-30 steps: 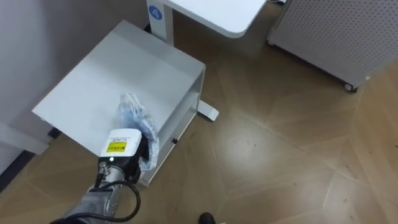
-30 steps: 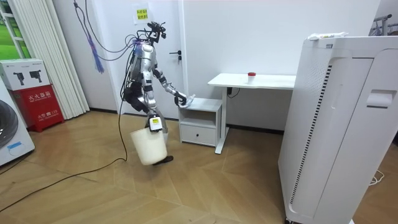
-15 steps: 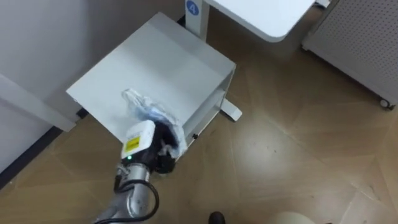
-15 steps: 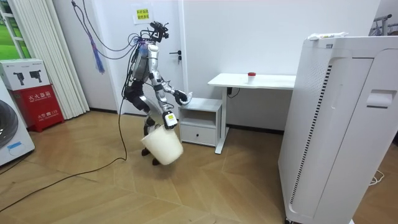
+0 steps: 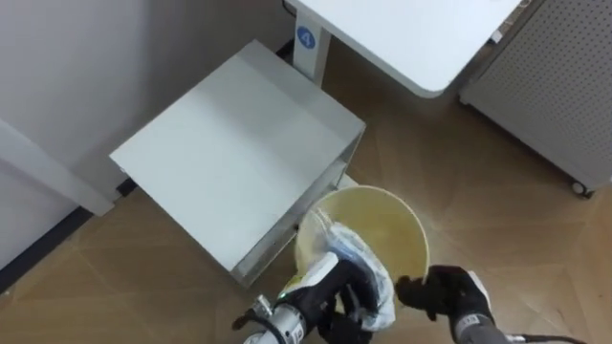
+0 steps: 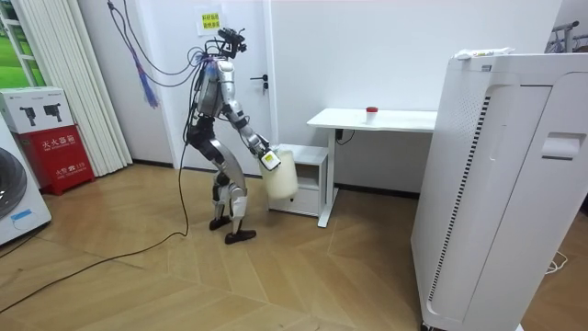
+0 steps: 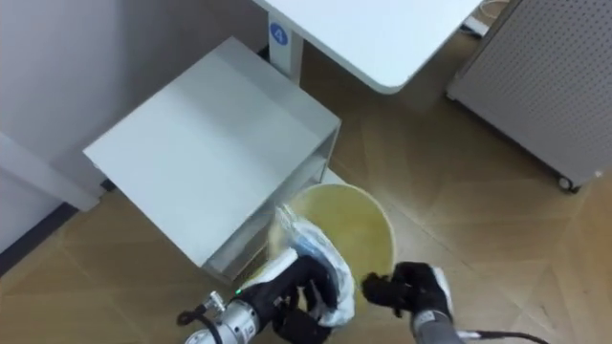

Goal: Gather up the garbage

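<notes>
Garbage [image 5: 361, 266] | crumpled clear plastic | left hand [image 5: 333, 289] curled round it | at round bin [image 5: 394, 222]

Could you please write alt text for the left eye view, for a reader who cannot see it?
The robot's left hand holds crumpled clear plastic over the mouth of a cream bucket, whose rim its right hand grips. Beside them stands a low white cabinet, with a white desk beyond.
</notes>
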Available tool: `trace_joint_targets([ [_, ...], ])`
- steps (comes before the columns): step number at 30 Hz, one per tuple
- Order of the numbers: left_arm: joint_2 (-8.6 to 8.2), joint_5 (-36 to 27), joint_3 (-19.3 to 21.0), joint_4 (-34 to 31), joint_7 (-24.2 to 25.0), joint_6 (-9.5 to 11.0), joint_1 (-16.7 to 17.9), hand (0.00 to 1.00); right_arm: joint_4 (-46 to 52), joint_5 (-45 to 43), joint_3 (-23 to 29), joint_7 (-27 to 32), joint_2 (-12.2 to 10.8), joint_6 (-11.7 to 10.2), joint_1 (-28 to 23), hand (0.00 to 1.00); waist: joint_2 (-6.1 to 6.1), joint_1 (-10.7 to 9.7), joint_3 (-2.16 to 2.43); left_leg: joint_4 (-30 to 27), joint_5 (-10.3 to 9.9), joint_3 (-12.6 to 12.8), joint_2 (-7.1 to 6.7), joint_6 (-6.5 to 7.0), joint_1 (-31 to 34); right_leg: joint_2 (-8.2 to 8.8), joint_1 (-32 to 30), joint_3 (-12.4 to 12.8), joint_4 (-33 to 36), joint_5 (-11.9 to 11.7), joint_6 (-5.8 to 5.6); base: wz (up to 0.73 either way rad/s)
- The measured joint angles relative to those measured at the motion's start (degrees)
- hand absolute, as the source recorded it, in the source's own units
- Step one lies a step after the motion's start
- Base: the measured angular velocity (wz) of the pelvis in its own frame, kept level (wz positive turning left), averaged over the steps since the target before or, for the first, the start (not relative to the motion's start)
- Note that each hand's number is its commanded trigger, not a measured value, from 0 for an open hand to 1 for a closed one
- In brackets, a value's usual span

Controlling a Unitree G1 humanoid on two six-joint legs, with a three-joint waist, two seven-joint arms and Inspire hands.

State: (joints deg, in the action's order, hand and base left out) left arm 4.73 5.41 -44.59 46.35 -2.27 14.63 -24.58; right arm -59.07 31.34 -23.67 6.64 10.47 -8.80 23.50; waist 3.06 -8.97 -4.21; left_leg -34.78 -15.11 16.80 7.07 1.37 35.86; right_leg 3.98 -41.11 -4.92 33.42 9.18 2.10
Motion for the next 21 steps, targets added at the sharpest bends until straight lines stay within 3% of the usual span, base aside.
trace_joint_targets([
  [3, 0.32, -2.54, 0.52, -0.35, 3.29, -0.01, 0.56, 1.00, -0.02, 1.08, -0.12, -1.43, 0.14, -0.03, -0.15, 1.00, 0.53, 0.11, 0.34, -0.01, 0.01, 0.01, -0.16, 0.02, -0.18, 0.22, 0.37, -0.05, -0.10, -0.05, -0.33, 0.06],
  [13, -0.10, -2.50, -0.10, -0.45, 8.20, -0.01, 1.88, 1.00, -0.05, -1.15, 0.58, -1.87, 0.43, -0.06, -2.15, 1.00, 0.37, -0.05, 0.44, 0.38, -0.09, 0.33, 0.02, 0.36, 0.45, 0.68, 0.87, -1.28, -1.20, -0.87, -0.79, 0.04],
  [17, -0.40, -2.39, -1.14, -2.41, 9.35, -0.01, 2.55, 1.00, -0.09, -0.16, 0.74, -3.16, 0.60, -1.86, -2.16, 1.00, 0.13, -0.01, 0.59, 0.39, -0.08, 0.34, -0.05, 0.41, 0.44, 0.84, 0.83, -1.50, -0.72, -0.86, -0.80, 0.00],
  [18, -0.48, -2.39, -1.14, -2.55, 9.56, -0.01, 2.68, 0.70, -0.15, -0.14, 0.74, -3.36, 0.60, -1.91, -2.16, 1.00, 0.01, 0.02, 0.68, 0.38, -0.06, 0.34, -0.05, 0.44, 0.44, 0.87, 0.85, -1.53, -0.68, -0.86, -0.80, 0.00],
  [19, -0.48, -2.39, -1.14, -2.56, 9.66, -0.01, 2.71, 0.00, -0.18, -0.14, 0.74, -3.53, 0.61, -1.91, -2.16, 1.00, -0.02, 0.03, 0.69, 0.38, -0.03, 0.36, -0.06, 0.49, 0.43, 0.89, 0.86, -1.54, -0.66, -0.86, -0.80, 0.00],
  [21, -0.49, -2.37, -1.16, -2.58, 10.00, -0.02, 2.89, 0.00, -0.20, -0.02, 0.70, -3.90, 0.61, -1.91, -2.29, 1.00, -0.04, 0.04, 0.71, 0.36, 0.10, 0.46, -0.09, 0.71, 0.43, 0.99, 0.85, -1.60, -0.64, -0.86, -0.80, 0.00],
])
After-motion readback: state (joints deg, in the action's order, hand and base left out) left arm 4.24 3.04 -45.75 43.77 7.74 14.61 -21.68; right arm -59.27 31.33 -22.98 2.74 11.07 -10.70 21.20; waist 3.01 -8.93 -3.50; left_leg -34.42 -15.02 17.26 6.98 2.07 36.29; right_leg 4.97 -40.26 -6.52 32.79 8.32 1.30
